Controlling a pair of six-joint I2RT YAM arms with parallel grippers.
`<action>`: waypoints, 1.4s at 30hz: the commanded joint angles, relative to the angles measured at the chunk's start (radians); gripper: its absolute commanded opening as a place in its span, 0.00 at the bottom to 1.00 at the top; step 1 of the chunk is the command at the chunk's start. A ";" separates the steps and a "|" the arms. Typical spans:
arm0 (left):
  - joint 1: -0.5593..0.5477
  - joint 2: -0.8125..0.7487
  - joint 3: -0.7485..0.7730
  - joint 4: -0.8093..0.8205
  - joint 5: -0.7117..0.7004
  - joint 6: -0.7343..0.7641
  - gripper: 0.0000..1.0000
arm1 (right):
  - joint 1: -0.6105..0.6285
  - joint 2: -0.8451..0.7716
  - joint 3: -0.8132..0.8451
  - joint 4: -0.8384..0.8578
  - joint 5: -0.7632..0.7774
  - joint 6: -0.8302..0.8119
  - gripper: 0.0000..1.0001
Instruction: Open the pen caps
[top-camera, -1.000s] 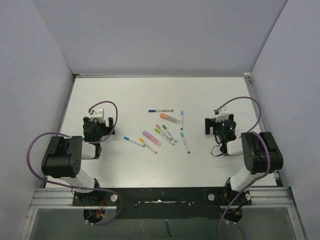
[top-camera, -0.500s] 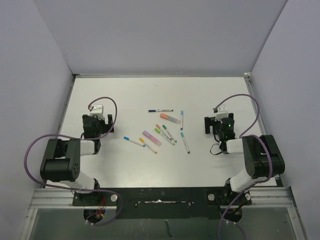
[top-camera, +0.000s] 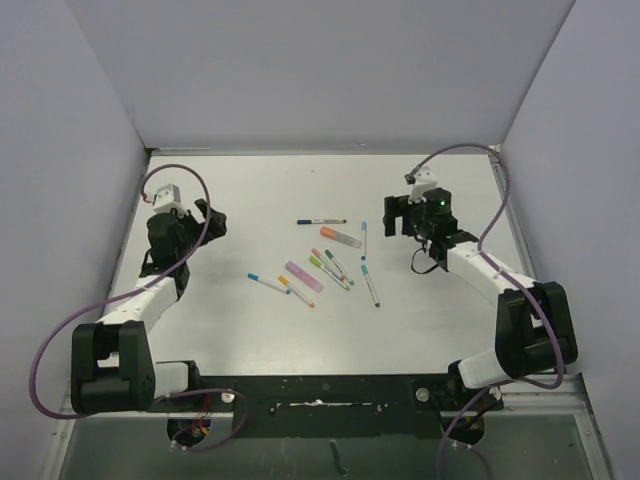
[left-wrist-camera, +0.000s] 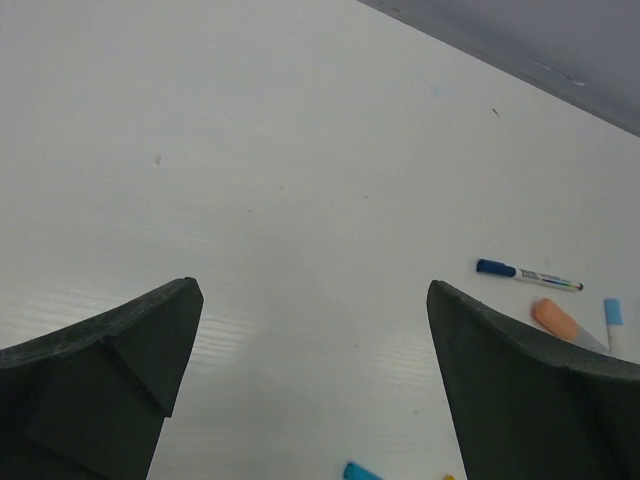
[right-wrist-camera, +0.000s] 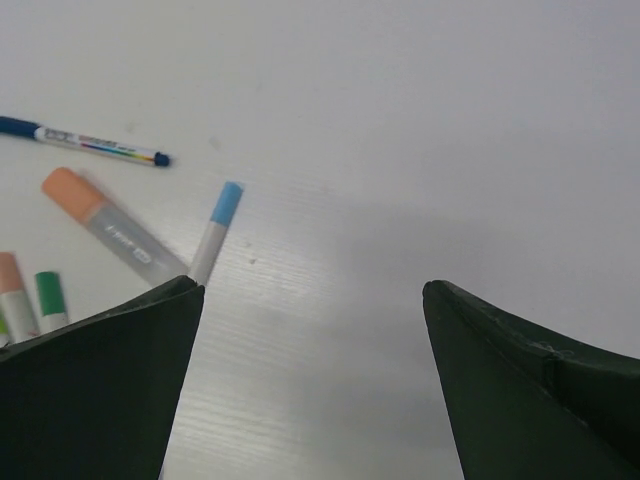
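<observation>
Two robot arms, a left arm (top-camera: 150, 290) and a right arm (top-camera: 480, 265), on one table (top-camera: 250, 190). About ten pens (top-camera: 330, 265); the thin ones overlap mid-table, so the count may be off by one. Two are thick: one lilac highlighter (top-camera: 304, 276), and one salmon highlighter (top-camera: 340, 237) at its one o'clock. Eight are thin.
</observation>
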 joint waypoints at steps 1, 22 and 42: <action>0.000 -0.012 -0.005 0.004 0.156 -0.141 0.98 | 0.131 -0.003 0.107 -0.192 -0.090 -0.010 0.98; -0.015 -0.073 0.092 -0.360 0.053 -0.123 0.95 | 0.727 0.458 0.532 -0.280 -0.190 -0.181 0.61; 0.009 -0.124 0.103 -0.449 0.022 -0.126 0.95 | 0.772 0.684 0.705 -0.314 -0.206 -0.216 0.39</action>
